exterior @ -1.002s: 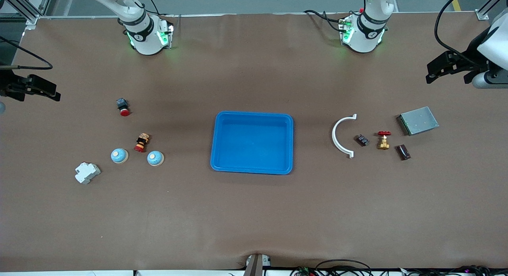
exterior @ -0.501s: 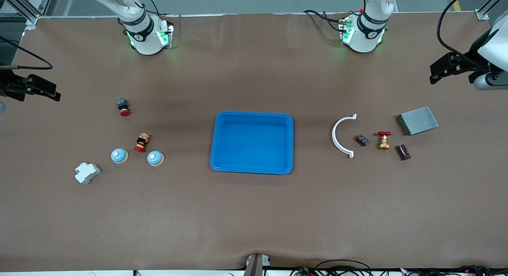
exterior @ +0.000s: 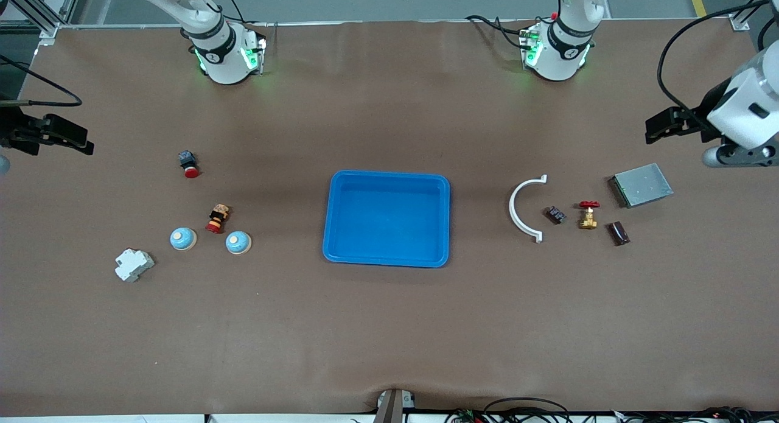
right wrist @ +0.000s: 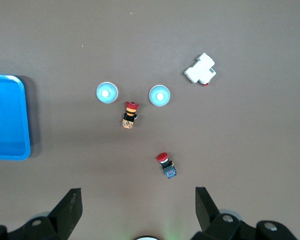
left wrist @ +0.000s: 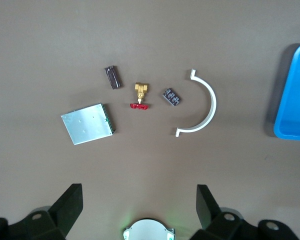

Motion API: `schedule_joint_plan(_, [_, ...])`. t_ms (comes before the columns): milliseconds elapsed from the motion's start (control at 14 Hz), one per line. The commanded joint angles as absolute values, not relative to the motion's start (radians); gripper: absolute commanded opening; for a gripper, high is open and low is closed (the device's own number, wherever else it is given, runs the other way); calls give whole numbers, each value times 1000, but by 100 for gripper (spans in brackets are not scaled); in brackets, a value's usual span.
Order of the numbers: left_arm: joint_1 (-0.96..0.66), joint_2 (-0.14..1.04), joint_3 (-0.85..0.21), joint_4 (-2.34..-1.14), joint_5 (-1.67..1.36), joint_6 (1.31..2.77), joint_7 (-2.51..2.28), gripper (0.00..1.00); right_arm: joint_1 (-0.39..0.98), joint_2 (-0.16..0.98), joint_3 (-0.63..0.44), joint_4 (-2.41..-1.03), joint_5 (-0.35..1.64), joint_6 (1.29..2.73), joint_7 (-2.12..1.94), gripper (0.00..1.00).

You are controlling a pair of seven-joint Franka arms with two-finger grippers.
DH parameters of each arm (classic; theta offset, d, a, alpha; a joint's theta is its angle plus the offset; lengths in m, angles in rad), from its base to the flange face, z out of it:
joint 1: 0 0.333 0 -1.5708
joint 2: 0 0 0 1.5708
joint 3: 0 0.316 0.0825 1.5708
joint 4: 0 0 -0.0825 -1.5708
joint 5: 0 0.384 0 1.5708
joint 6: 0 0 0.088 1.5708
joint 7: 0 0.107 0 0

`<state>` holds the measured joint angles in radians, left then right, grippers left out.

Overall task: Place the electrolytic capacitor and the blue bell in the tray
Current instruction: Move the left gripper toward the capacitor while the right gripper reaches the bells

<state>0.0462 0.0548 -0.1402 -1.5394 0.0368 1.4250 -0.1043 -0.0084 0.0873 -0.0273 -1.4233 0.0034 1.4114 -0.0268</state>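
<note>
The bright-blue tray [exterior: 336,252] lies empty in the middle of the table; an edge of the tray [left wrist: 295,95] also shows in the left wrist view. Two blue bells [exterior: 182,238] [exterior: 238,243] stand toward the right arm's end, and the bells [right wrist: 107,92] [right wrist: 159,96] show in the right wrist view. A dark brown oblong part, seemingly the electrolytic capacitor [exterior: 618,233] [left wrist: 112,77], lies toward the left arm's end. My left gripper [exterior: 656,129] [left wrist: 139,189] hangs open and empty over bare table near the metal box. My right gripper [exterior: 79,142] [right wrist: 138,191] waits open and empty over its table end.
Near the capacitor lie a silver metal box [exterior: 641,184], a brass valve with a red handle [exterior: 588,214], a small black part [exterior: 554,215] and a white half-ring [exterior: 522,209]. By the bells stand two red-capped push buttons [exterior: 188,164] [exterior: 217,218] and a white breaker [exterior: 133,265].
The left arm has swung, bringing its gripper closer to the metal box. The right arm and all objects on the table have stayed put.
</note>
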Motion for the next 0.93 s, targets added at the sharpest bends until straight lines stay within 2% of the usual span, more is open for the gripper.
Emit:
schedule_joint_plan(0, [52, 40, -144, -1618, 51, 1483, -187, 100, -15, 95, -18, -1402, 3, 1396, -12, 100])
schedule_joint_plan(859, [46, 23, -176, -1960, 48, 1788, -478, 100, -5, 124, -12, -1404, 15, 1411, -21, 100])
